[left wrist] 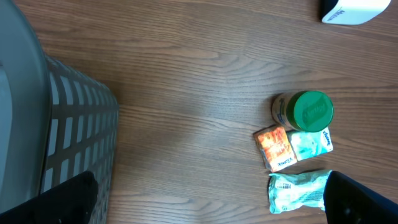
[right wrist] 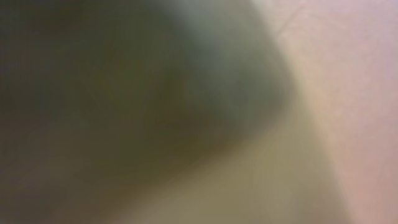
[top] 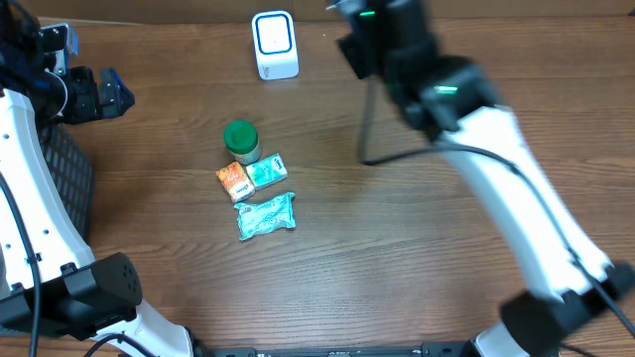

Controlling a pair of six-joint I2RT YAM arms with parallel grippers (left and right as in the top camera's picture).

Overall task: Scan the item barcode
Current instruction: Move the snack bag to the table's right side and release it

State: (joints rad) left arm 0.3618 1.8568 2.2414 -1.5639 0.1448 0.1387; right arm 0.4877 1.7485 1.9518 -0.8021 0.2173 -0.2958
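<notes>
Lying mid-table, item cluster (top: 260, 178) well apart frm left tool (top: 102, 91).

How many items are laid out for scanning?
4, clustered together: a green-lidded jar, an orange packet and a teal packet side by side next to it, and a teal pouch nearest the robot. None looks hidden.

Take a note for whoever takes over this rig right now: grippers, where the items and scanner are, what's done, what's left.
Left gripper: open, empty, near the basket.
Right gripper: shut; wrist view blurred, contents unknown.
White scanner at the table's far side; green-lidded jar, orange packet, teal packet, teal pouch clustered mid-table.
Done: one item lifted, in the right gripper.
Left: take an item, show its barcode to the scanner.
</notes>
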